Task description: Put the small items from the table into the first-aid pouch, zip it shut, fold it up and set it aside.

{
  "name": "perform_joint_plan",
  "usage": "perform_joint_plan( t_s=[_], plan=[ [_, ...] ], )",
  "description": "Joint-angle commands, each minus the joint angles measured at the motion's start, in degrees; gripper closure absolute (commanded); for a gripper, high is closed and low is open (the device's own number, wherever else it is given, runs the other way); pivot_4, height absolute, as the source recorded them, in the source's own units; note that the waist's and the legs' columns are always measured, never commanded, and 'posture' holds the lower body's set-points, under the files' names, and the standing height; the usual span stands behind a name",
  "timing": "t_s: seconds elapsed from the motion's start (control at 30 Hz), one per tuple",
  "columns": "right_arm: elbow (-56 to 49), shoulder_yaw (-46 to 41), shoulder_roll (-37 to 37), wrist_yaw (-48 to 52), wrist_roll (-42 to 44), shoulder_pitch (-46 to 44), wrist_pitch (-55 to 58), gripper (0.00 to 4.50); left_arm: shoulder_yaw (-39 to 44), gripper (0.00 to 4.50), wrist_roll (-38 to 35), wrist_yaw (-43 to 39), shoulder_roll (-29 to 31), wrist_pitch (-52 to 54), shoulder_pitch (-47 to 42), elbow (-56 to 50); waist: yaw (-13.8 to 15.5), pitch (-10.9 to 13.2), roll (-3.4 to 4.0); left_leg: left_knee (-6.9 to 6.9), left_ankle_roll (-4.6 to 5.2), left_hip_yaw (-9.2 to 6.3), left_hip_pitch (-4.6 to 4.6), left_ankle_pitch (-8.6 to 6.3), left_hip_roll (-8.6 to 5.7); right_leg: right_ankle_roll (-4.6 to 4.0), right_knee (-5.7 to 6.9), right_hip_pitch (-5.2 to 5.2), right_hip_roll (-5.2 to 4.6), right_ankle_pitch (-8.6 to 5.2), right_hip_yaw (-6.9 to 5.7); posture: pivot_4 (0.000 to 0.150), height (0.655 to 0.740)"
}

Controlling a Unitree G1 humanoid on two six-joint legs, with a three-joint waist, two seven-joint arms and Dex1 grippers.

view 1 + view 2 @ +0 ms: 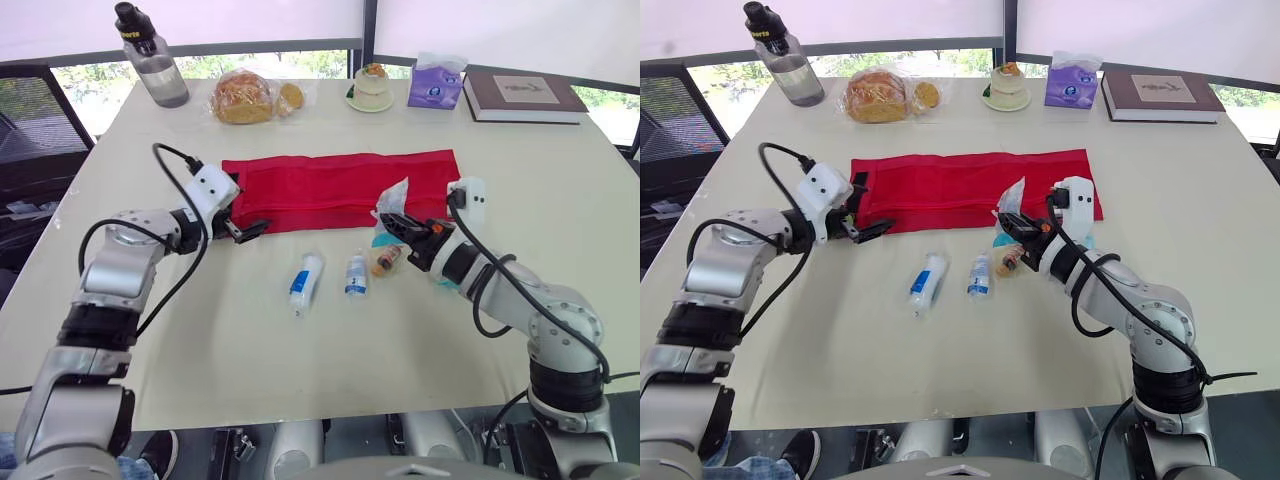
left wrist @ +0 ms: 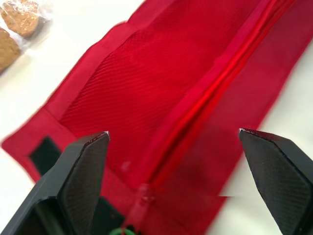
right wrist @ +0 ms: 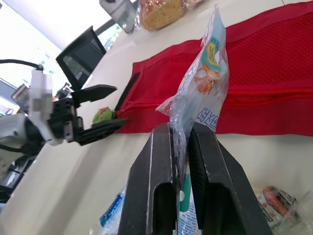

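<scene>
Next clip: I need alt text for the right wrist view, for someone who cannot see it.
The right gripper is shut on a clear plastic packet, holding it upright. Behind it the red pouch lies flat and unfolded, with the left gripper open at one end.

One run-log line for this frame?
right gripper shut on clear plastic packet | left gripper open at zipper end of flat red mesh pouch
</scene>
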Motion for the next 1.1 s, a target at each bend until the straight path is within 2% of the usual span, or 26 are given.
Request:
perform_joint_plan(
  t_s=[0.03,0.33,0.57,0.6,0.67,0.7,1.1],
  plan=[
    [-2.1,-0.5,0.3,0.5,-0.3,-0.1,-1.3,4.5,-0.6,0.02,3.7,-0.1,-0.7,-4.9,-3.0,5.0,-0.1,0.0,0.0,0.0,0.0,0.0,0.0,0.0,0.0,0.0,0.0,0.0,0.0,0.0,0.0,0.15,0.7387],
    [-2.5,-0.6,0.7,0.8,-2.0,0.3,-2.2,4.5,-2.6,0.02,12.4,2.8,-1.7,-14.4,-9.6,18.9,-0.2,0.0,-0.02,0.02,0.0,-0.01,0.01,0.0,0.0,0.02,0.05,0.0,0.06,0.01,0.01,0.15,0.7387],
    [-2.1,-0.5,0.9,1.6,-3.1,0.0,-2.3,4.5,-2.3,2.92,13.6,1.6,-3.9,-18.7,-12.4,23.3,-0.2,0.0,-0.02,0.04,0.0,0.0,0.0,0.0,0.01,0.02,0.07,0.0,0.05,0.02,-0.01,0.15,0.7387],
    [-2.0,-0.6,0.9,1.7,-3.2,0.0,-2.3,4.5,-2.4,3.16,13.6,1.0,-4.3,-19.1,-12.5,23.4,-0.1,0.0,-0.02,0.05,0.0,-0.01,-0.01,0.0,0.01,0.02,0.07,0.0,0.05,0.02,-0.02,0.15,0.7387],
    [-1.8,-0.8,1.0,1.9,-3.1,-0.1,-2.2,4.5,-2.5,4.17,13.5,-0.4,-5.2,-19.8,-12.8,23.4,-0.1,0.0,-0.03,0.07,0.0,-0.02,-0.03,0.0,0.0,0.03,0.07,0.0,0.06,0.02,-0.02,0.15,0.7387],
    [-1.6,-0.9,1.0,1.9,-3.0,-0.1,-2.1,4.5,-2.6,4.4,13.5,-1.1,-5.6,-20.1,-12.9,23.3,-0.1,0.0,-0.03,0.07,0.0,-0.02,-0.03,0.0,0.0,0.03,0.07,0.0,0.05,0.02,-0.02,0.15,0.7387],
    [0.2,-1.7,5.1,0.1,1.4,0.4,-2.1,4.5,-2.7,4.4,7.4,-14.9,-12.6,-13.8,-12.6,10.0,-0.1,0.0,-0.03,0.17,0.01,-0.05,-0.07,0.01,-0.01,0.08,0.14,0.01,0.06,0.06,-0.02,0.15,0.7387]
  ],
)
